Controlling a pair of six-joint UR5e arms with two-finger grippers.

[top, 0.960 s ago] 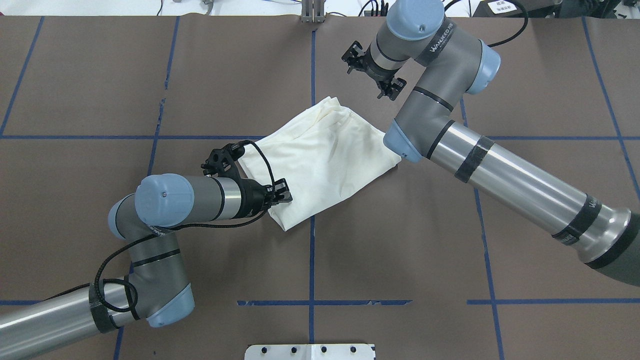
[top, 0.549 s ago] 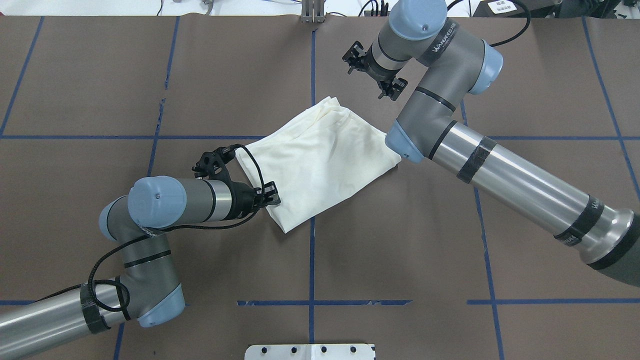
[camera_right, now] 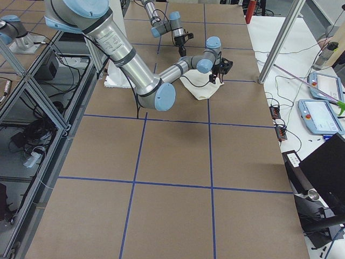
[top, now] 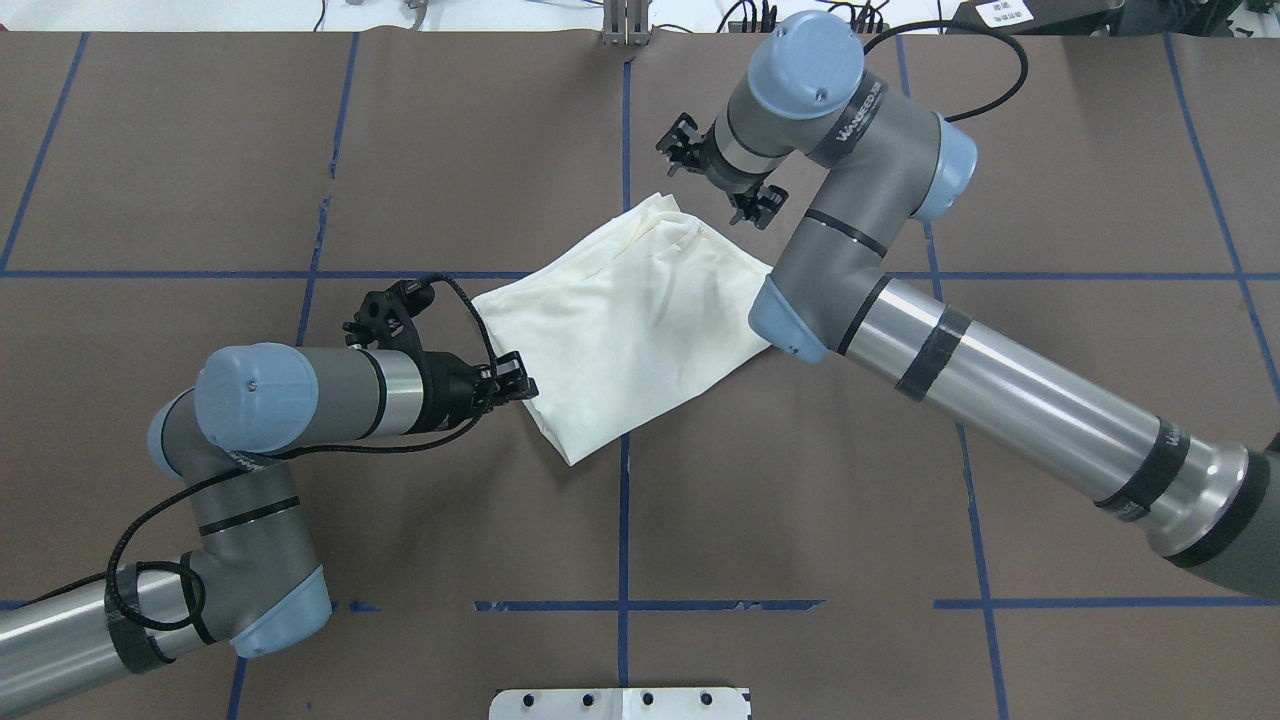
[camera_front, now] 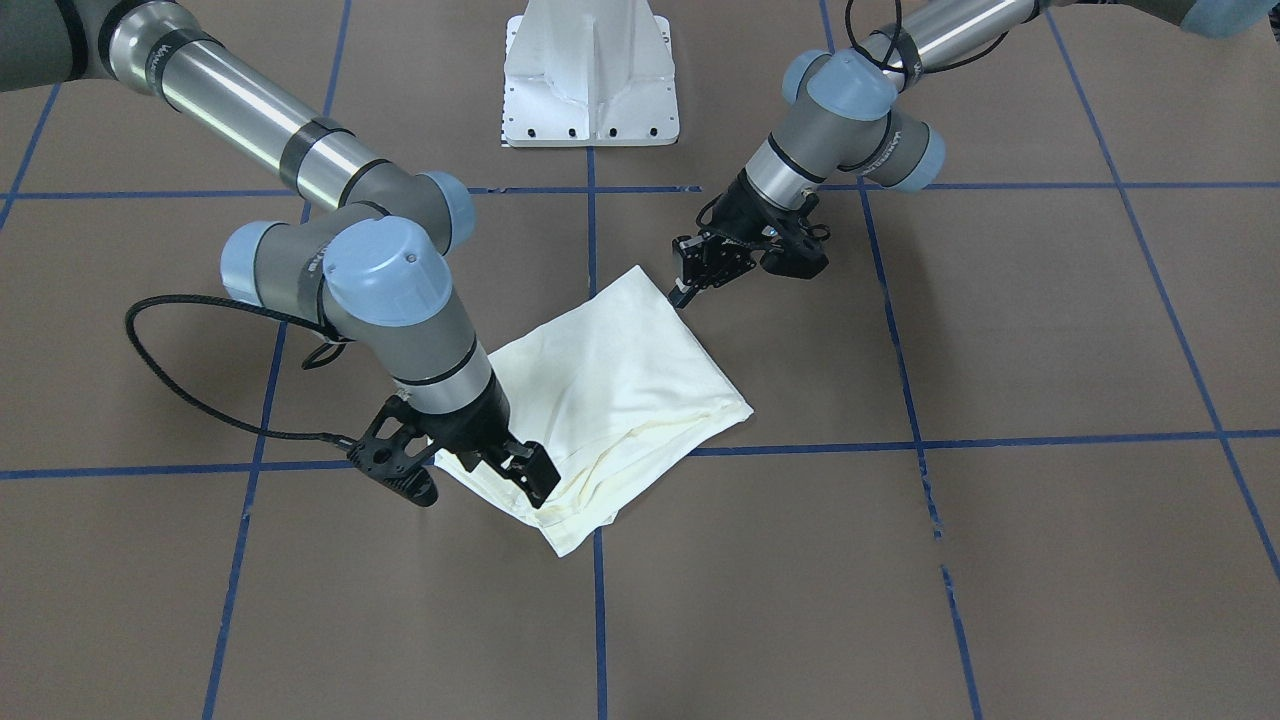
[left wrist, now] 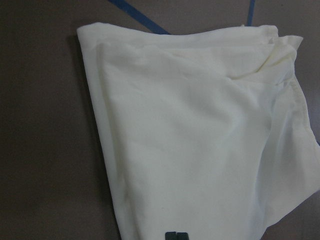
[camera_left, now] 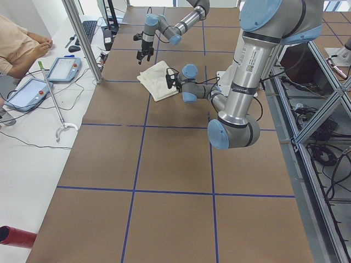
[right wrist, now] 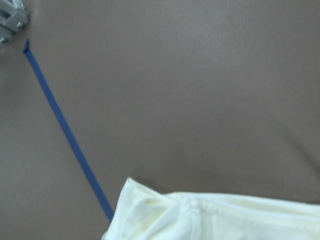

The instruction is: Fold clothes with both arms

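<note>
The cream shirt (top: 630, 330) lies folded into a rough square at the table's middle, plain side up, with the print hidden. It also shows in the front view (camera_front: 610, 390) and in both wrist views (left wrist: 200, 140) (right wrist: 210, 220). My left gripper (top: 520, 380) (camera_front: 685, 290) is shut and empty, low at the shirt's near-left edge. Its fingertips (left wrist: 176, 235) show pressed together. My right gripper (camera_front: 525, 472) hangs just above the shirt's far corner and looks open. It holds nothing.
The brown table cover carries a grid of blue tape lines (top: 624, 480). The white pedestal base (camera_front: 590, 80) stands at the robot's side of the table. An operator (camera_left: 16, 44) and teach pendants (camera_left: 60, 68) are beyond the far edge.
My left gripper has drawn back leftward off the shirt to its edge. My right gripper has moved left and nearer, over the shirt's far corner. The shirt has barely shifted.
</note>
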